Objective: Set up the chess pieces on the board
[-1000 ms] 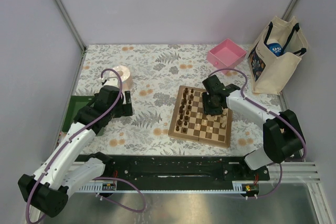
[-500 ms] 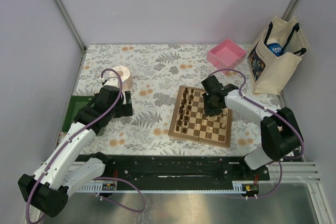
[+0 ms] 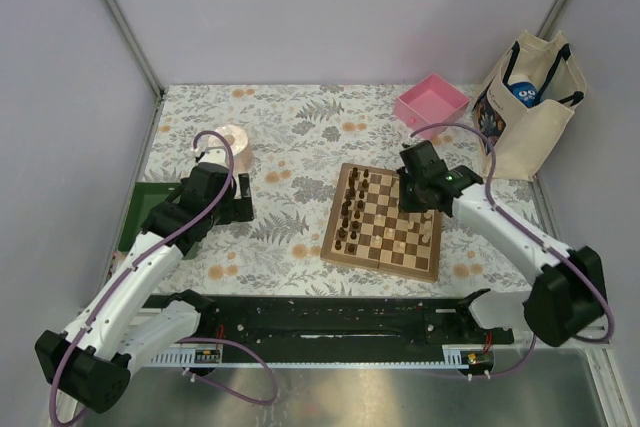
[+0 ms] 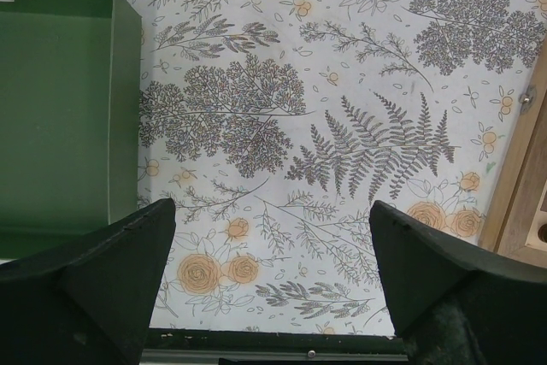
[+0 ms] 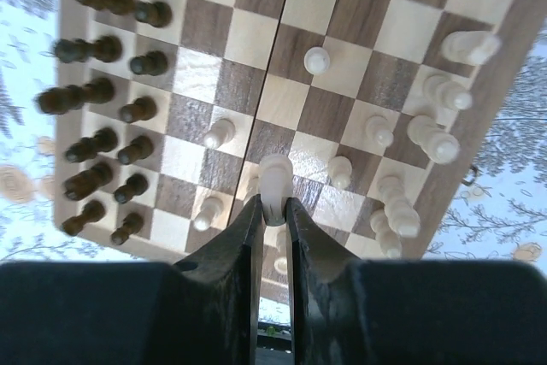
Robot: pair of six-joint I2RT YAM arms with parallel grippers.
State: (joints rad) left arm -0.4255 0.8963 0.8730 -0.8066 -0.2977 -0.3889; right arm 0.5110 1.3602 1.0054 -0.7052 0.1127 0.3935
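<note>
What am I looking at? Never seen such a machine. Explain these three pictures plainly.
Two white robot arms stand at a flowered table. One picture looks down from above; the other two come from cameras on the wrists. Laid out are a chequered wooden chessboard with small dark brown pieces and pale tan pieces, a pink square tray, a cream tote bag, a pale round roll and a green tray. The right gripper is shut on one pale tan piece at the board. The left gripper is open and empty, near the green tray.
</note>
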